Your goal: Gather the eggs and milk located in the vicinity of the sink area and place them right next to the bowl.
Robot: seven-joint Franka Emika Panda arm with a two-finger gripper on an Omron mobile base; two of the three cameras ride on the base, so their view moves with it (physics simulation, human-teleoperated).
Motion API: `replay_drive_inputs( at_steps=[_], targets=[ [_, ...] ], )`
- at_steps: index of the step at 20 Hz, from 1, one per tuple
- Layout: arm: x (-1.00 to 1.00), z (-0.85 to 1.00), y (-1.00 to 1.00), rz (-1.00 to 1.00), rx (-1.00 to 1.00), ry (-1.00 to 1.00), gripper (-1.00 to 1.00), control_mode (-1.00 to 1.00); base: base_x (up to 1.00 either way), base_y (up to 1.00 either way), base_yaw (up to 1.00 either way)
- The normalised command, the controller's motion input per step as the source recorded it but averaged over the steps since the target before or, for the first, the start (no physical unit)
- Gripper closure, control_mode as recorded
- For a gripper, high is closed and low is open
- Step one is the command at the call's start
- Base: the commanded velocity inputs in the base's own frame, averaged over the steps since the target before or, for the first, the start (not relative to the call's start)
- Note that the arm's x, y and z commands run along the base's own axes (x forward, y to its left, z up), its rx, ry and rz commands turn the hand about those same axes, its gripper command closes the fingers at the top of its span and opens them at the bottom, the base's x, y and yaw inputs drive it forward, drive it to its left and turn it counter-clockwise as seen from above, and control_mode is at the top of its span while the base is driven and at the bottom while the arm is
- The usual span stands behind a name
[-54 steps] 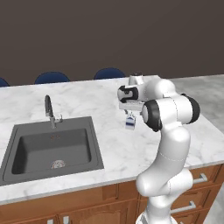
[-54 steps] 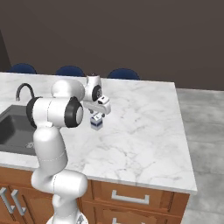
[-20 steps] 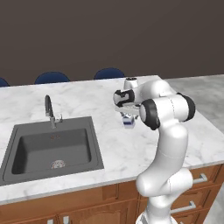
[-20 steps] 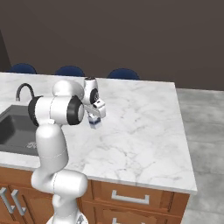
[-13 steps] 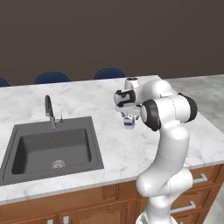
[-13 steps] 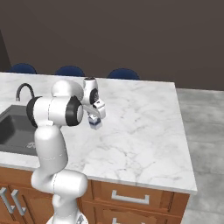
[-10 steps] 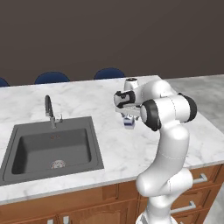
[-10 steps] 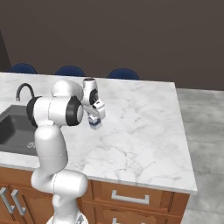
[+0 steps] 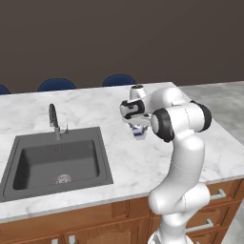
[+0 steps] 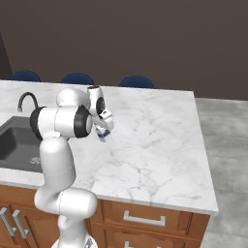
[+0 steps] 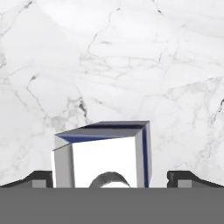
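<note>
The milk is a small white carton with a blue label, tilted on the marble counter to the right of the sink. My gripper hangs right over it, open. In the hand view the milk is between the two fingertips, with a gap on the right only. From the right base view the gripper covers most of the milk. The eggs and the bowl are out of view.
A dark curved faucet stands at the back rim of the sink. Blue chair backs line the counter's far edge. The marble counter stretches to the right of the carton and ends at a grey floor.
The hand has come down closer over the carton since the earliest frames. Over the last second it has moved left, and the jaws have stayed open.
</note>
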Motion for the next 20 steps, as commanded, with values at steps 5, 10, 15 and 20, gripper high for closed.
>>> replay_drive_inputs(
  at_steps=[5, 10, 15, 20],
  targets=[
    [0.0, 0.0, 0.0, 0.0, 0.0, 0.0, 1.0, -1.0, 0.0, 0.0, 0.0],
    [0.0, 0.0, 0.0, 0.0, 0.0, 0.02, 1.0, -1.0, 0.0, 0.0, 0.0],
    [0.0, 0.0, 0.0, 0.0, 0.0, 0.02, 1.0, -1.0, 0.0, 0.0, 0.0],
    [-0.02, -0.06, -0.09, 0.0, 0.0, 0.01, 1.0, -1.0, 0.0, 0.0, 0.0]
  ],
)
